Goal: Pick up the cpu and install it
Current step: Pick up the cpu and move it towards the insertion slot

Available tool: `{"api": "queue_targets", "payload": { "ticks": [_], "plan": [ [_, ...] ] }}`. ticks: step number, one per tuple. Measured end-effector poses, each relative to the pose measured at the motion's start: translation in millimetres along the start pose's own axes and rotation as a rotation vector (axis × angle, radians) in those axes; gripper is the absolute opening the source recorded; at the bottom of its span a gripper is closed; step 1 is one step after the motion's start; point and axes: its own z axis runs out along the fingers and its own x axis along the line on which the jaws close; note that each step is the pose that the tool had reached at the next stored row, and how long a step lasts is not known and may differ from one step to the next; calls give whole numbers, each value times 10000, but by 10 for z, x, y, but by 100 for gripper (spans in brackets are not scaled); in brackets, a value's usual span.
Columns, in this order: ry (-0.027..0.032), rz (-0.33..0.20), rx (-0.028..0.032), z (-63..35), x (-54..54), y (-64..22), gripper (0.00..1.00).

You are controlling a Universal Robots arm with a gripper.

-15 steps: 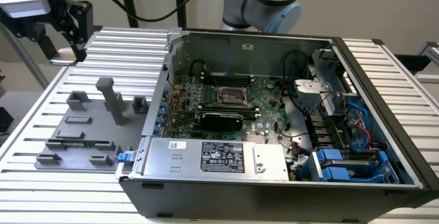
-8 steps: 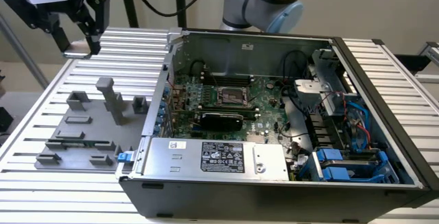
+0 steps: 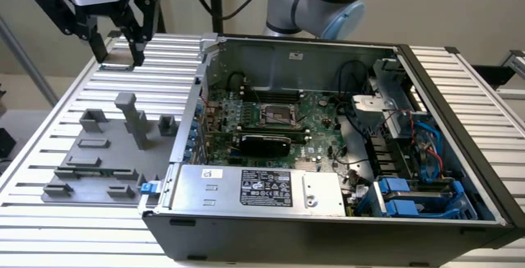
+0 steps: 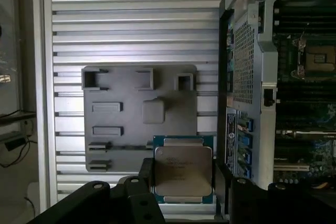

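Gripper (image 3: 117, 59) fingers clamp the cpu (image 4: 182, 174) by opposite edges, over the grey tray, clear of the computer case (image 3: 328, 234).

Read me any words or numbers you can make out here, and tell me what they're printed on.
No text here can be read for certain.
cpu: several printed lines on its metal top, too blurred to read.
power supply label: black with pale print and symbols, too small to read.
white sticker beside that label: a dark mark, too small to read.
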Motion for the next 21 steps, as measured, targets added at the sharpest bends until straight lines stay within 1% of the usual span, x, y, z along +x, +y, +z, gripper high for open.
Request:
{"api": "queue_targets", "payload": {
  "ticks": [9, 15, 21],
  "plan": [
    [1, 0, -5, -7, -409, 3, 55],
    [3, -2, -68, -13, -684, 9, 55],
    [3, -3, -95, -18, -953, 17, 55]
  ]
}}
